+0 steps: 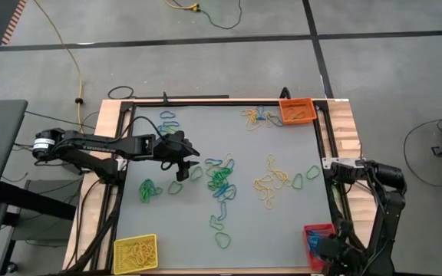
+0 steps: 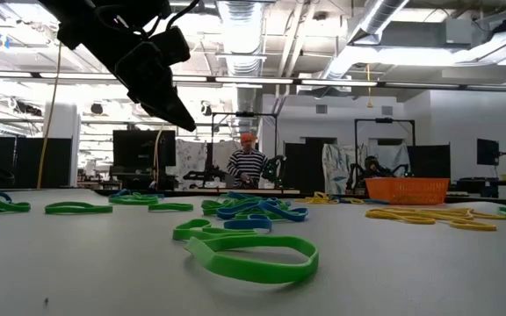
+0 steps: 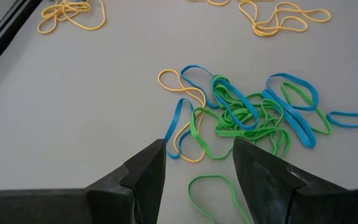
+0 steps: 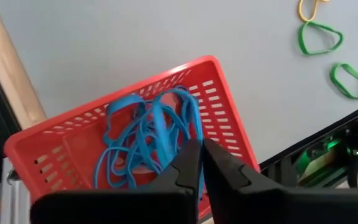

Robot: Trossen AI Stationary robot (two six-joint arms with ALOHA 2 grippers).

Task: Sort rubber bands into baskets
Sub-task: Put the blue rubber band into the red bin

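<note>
Overhead, the left gripper [image 1: 180,162] is hovering above the grey table [image 1: 198,222], its fingers [image 3: 143,180] standing spread with nothing between them, just beside the central tangle of green and blue rubber bands [image 1: 221,180]. Down at the table's near right corner the right gripper [image 4: 199,163] is hanging over the red basket [image 4: 229,121], its fingers lying almost pressed together — only a narrow slit is showing — with a blue band still caught between them; a heap of blue bands [image 4: 145,140] is lying inside that basket. More loops are lying scattered across the table: yellow ones [image 1: 271,182] right of centre, green ones [image 1: 148,189] to the left. The yellow basket [image 1: 135,252] is sitting at the near left corner, holding yellow bands, and the orange basket [image 1: 297,111] is sitting at the far right corner. Beyond the table, a person [image 2: 249,162] in a striped top is standing in the room.
</note>
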